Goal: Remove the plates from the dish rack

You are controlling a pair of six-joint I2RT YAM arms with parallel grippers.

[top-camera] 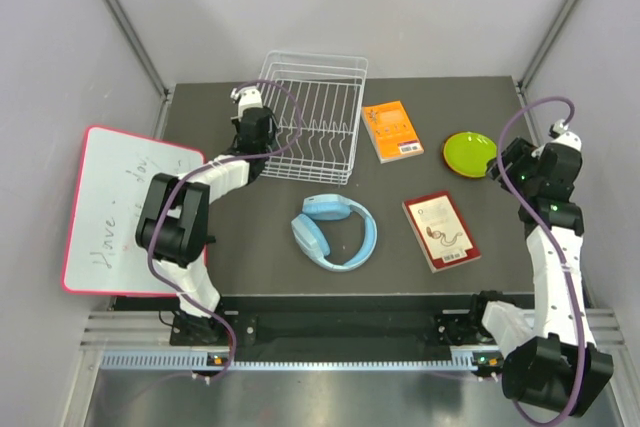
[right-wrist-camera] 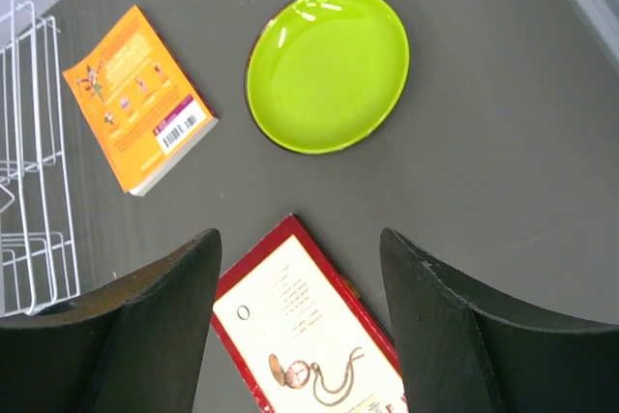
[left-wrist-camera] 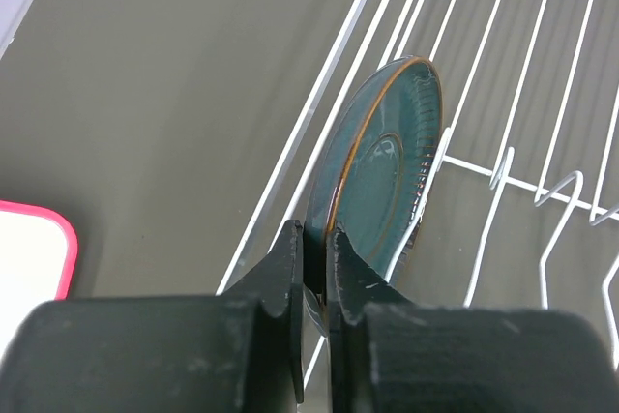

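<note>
A white wire dish rack (top-camera: 313, 117) sits at the far edge of the bench, left of middle. Inside it, a dark teal plate (left-wrist-camera: 382, 171) stands on edge against the rack's left wall, propped by the wires. That leaves only its thin rim easy to grab. The left claw (left-wrist-camera: 314, 239) is pressed together on that rim, pinching the plate's near edge between both fingers. A lime green plate (right-wrist-camera: 329, 67) lies flat near the right edge of the bench, towards the far right corner, probably already unloaded. The right claw (right-wrist-camera: 298, 239) hangs above the bench with fingers spread wide and empty, and the green plate lies just beyond its tips, not touching
</note>
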